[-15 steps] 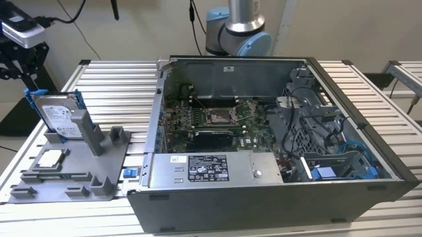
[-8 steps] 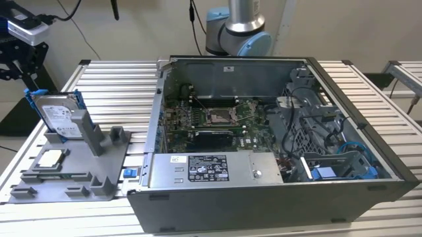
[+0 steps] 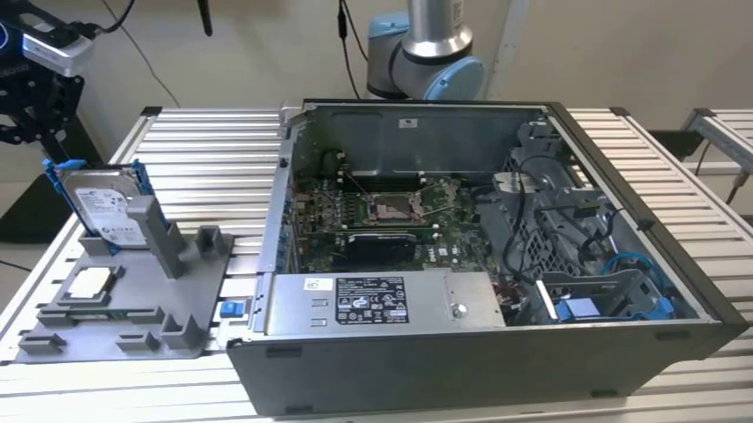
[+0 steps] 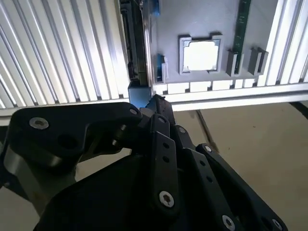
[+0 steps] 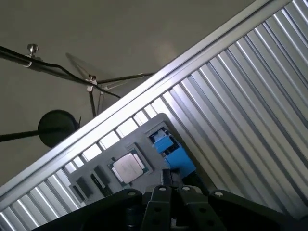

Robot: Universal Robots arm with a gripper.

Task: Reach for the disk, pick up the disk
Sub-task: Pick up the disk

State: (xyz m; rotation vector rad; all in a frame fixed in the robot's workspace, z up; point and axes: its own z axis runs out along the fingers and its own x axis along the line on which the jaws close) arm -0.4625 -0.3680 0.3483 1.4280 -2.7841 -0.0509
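Your black claw [image 3: 52, 145] hangs right above the disk [image 3: 99, 204], a flat silver-grey metal hard drive w/ a white label and bright blue plastic rails. The disk stands upright on edge in a slot of the grey plastic fixture tray [image 3: 189, 291], directly under the claw. In the second wrist view the claw [image 4: 154, 102] sits at the blue rail end of the disk [image 4: 135, 48], seen edge-on. You can't tell if they touch, but the claw is narrow. A small square silver chip [image 3: 90, 284] lies flat in a tray pocket, below the claw and just beside the disk. The open dark grey computer case [image 3: 471, 370] sits well apart from the claw, on the ribbed aluminium table [image 3: 212, 150].
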